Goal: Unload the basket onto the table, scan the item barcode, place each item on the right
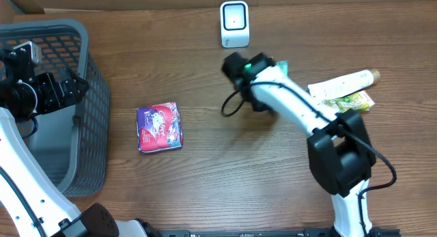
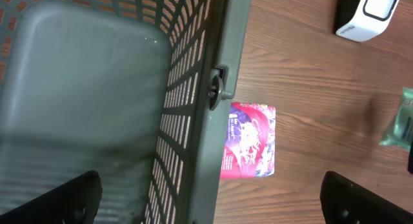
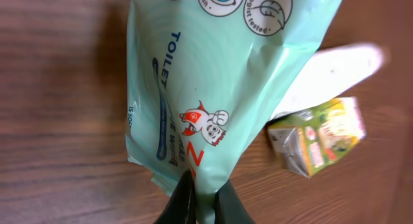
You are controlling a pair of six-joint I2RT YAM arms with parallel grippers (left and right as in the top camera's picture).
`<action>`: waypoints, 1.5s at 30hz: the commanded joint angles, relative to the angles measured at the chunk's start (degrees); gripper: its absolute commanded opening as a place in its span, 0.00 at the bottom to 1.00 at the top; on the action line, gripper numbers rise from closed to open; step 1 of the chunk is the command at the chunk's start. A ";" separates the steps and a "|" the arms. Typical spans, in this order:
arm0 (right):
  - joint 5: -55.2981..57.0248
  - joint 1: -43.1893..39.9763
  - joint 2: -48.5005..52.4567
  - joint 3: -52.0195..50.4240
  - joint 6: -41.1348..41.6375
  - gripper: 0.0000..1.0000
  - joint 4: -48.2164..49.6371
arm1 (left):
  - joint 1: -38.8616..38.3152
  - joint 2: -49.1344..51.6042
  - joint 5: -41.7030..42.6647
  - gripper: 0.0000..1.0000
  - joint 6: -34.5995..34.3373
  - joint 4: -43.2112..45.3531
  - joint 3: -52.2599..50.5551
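Right gripper (image 3: 205,199) shown clamped on wipes pack (image 3: 219,75) | pack held near scanner (image 1: 234,24), to its right and robot-side, long axis running straight out from the grip | left gripper (image 2: 211,199) spread open, well left of scanner, farther off

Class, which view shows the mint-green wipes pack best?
Right wrist view: the wipes pack fills the frame, print readable, pinched by the right end effector. Overhead shows only a green corner behind the arm; left wrist catches a sliver at its right edge.
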 commanded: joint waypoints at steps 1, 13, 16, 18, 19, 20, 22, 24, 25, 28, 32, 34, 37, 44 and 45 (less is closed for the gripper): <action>8.26 1.49 -2.25 1.25 7.17 0.04 0.00 | -0.09 0.35 -0.13 1.00 0.20 0.07 0.09; 13.18 2.29 5.05 0.63 6.91 0.04 -1.51 | -0.09 0.35 -0.13 0.99 0.20 0.04 0.09; 13.18 2.29 7.17 0.63 5.90 0.04 -1.22 | -0.09 0.35 -0.13 1.00 0.20 0.07 0.09; 13.20 2.29 8.59 0.63 5.03 0.04 -1.09 | -0.09 0.35 -0.13 1.00 0.17 0.07 0.09; 13.18 2.29 8.98 0.63 5.05 0.04 -1.09 | -0.09 0.35 -0.13 1.00 0.20 0.07 0.09; 13.14 2.36 9.44 0.63 5.05 0.04 -1.09 | -0.09 0.35 -0.13 1.00 0.20 0.07 0.09; 12.66 2.69 9.51 0.63 5.07 0.04 -1.05 | -0.09 0.35 -0.13 1.00 0.20 0.07 0.09; 11.85 3.39 9.49 0.70 5.03 0.04 -0.92 | -0.09 0.35 -0.13 1.00 0.20 0.07 0.09; 11.61 3.93 9.49 0.70 5.03 0.04 -0.92 | -0.09 0.35 -0.13 1.00 0.20 0.07 0.09; 8.70 5.73 9.49 0.68 5.03 0.04 -0.22 | -0.09 0.35 -0.13 1.00 0.20 0.07 0.09; 5.64 8.70 9.49 0.68 2.05 0.27 1.40 | -0.09 0.35 -0.13 0.99 0.20 0.07 0.09; 5.42 10.34 9.49 0.68 0.42 0.40 2.21 | -0.09 0.35 -0.13 1.00 0.20 0.07 0.09; 5.44 13.11 9.49 0.68 -1.51 0.45 3.15 | -0.09 0.35 -0.13 1.00 0.20 0.07 0.09; 3.58 16.50 9.42 1.81 -1.88 0.48 2.93 | -0.09 0.35 -0.13 1.00 0.20 0.07 0.09; 1.99 16.48 9.25 2.54 -1.86 0.48 2.75 | -0.09 0.35 -0.13 1.00 0.20 0.07 0.09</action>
